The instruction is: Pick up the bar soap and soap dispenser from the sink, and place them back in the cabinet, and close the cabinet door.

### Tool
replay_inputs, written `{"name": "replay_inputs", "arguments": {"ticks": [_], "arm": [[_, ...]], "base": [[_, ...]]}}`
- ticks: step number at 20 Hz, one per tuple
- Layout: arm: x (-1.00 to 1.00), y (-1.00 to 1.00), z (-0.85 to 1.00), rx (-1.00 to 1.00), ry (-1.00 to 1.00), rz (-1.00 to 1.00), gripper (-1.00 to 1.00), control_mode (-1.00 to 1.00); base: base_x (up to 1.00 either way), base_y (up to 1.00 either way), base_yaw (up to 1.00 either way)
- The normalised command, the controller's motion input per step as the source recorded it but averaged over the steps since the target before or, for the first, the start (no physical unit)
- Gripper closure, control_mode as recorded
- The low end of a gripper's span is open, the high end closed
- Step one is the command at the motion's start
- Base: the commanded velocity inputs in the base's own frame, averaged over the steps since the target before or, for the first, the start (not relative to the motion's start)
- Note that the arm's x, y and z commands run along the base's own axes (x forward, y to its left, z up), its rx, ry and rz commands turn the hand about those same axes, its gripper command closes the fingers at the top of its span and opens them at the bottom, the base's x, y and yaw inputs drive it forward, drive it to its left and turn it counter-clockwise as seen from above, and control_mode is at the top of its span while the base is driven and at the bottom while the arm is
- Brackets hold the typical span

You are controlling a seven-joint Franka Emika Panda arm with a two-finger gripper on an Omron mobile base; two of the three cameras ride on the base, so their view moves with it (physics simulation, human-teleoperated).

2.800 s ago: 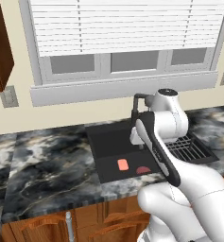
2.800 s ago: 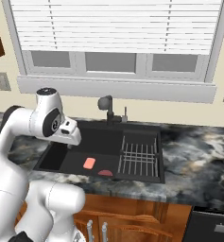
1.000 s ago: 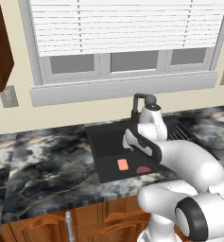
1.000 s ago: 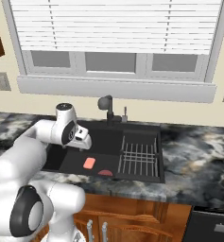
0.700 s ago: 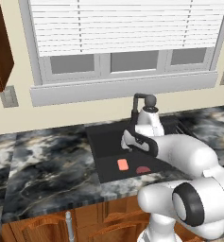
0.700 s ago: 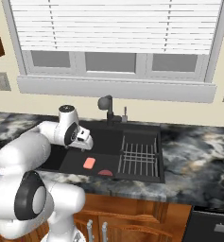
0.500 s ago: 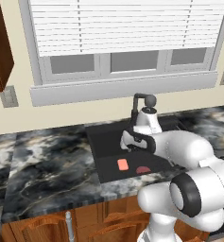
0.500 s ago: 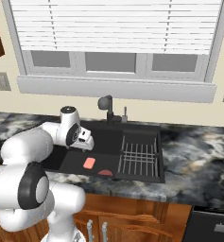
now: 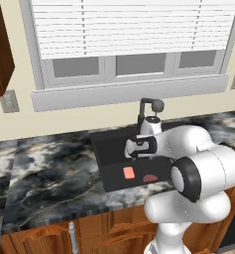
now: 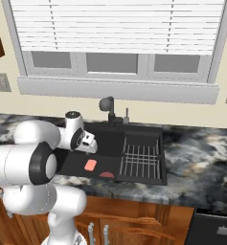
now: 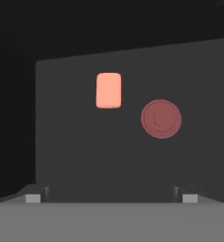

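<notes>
end effector (image 11: 111, 194) dropped lower over sink (image 9: 109, 144), wide open, empty; flat rounded bar soap (image 11: 108, 90) below.

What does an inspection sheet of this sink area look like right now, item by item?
Surface: black sink set in a dark marbled counter.
Job's things: bar soap flat on the basin floor; soap dispenser not made out.
Clutter: dark red round piece beside the soap, apart from it; wire rack.
Grippers: gripper open, above the basin floor, holding nothing.
Cables: nothing seen.
Surroundings: black faucet, window with blinds.
</notes>
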Motion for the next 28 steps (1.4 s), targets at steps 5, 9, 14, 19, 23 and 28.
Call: {"name": "replay_inputs", "arguments": {"ticks": [5, 9, 14, 19, 23, 28], "arm": [[0.33, 0.00, -0.23, 0.00, 0.00, 0.00, -1.00, -1.00], [0.33, 0.00, -0.23, 0.00, 0.00, 0.00, -1.00, -1.00], [0.27, 0.00, -0.21, 0.00, 0.00, 0.00, -1.00, -1.00], [0.29, 0.00, -0.24, 0.00, 0.00, 0.00, -1.00, -1.00], [0.27, 0.00, -0.26, 0.00, 0.00, 0.00, -1.00, -1.00], [0.29, 0.00, -0.27, 0.00, 0.00, 0.00, -1.00, -1.00]], "base": [[0.00, 0.00, 0.00], [0.00, 0.00, 0.00], [0.00, 0.00, 0.00], [0.00, 0.00, 0.00], [0.00, 0.00, 0.00], [0.00, 0.00, 0.00]]}}
